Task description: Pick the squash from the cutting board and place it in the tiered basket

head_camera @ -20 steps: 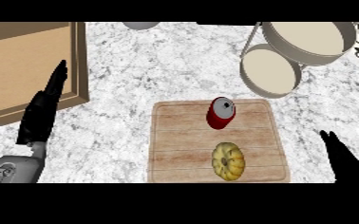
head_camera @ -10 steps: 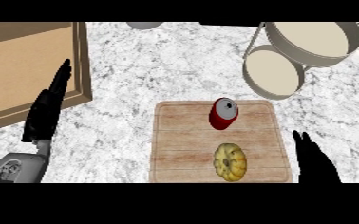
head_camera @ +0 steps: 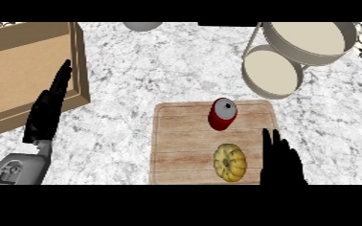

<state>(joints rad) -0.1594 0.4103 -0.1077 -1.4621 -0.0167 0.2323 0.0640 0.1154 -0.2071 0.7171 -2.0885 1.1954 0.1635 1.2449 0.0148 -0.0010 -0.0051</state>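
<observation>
A yellow ribbed squash (head_camera: 231, 162) lies on the near right part of the wooden cutting board (head_camera: 184, 143). My right hand (head_camera: 280, 163) stands just right of the squash, over the board's right edge, fingers straight and open, apart from it. The tiered basket (head_camera: 300, 52) with two round cream trays sits at the far right. At the left edge my left hand (head_camera: 48, 107) rests open, fingers pointing up.
A red can (head_camera: 222, 114) stands on the far part of the board, behind the squash. A wooden tray (head_camera: 35, 67) fills the far left. A grey rounded object (head_camera: 143, 26) shows at the top edge. Marble counter (head_camera: 155, 72) lies between.
My right hand has moved left from the right edge to beside the squash. The left hand has barely shifted.
</observation>
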